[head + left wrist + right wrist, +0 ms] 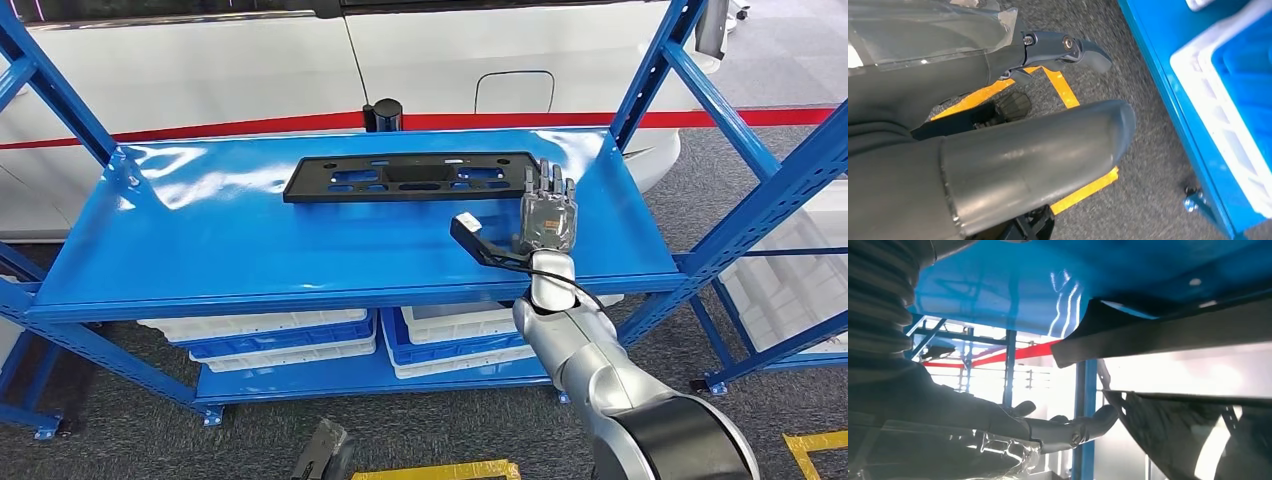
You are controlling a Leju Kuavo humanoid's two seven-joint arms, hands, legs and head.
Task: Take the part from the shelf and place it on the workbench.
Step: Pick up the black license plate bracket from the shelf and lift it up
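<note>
The right hand (546, 212) is raised over the blue shelf (250, 250), its fingers (548, 178) held straight, slightly apart and empty. Just beyond the fingertips, the black part (410, 176) is laid flat on the shelf, its near corner beside them. The left hand (1038, 155) is hung above the floor (1148, 160), nothing in it.

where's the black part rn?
Head view: the black part lies flat on the blue shelf, toward its back, just left of the right hand.
</note>
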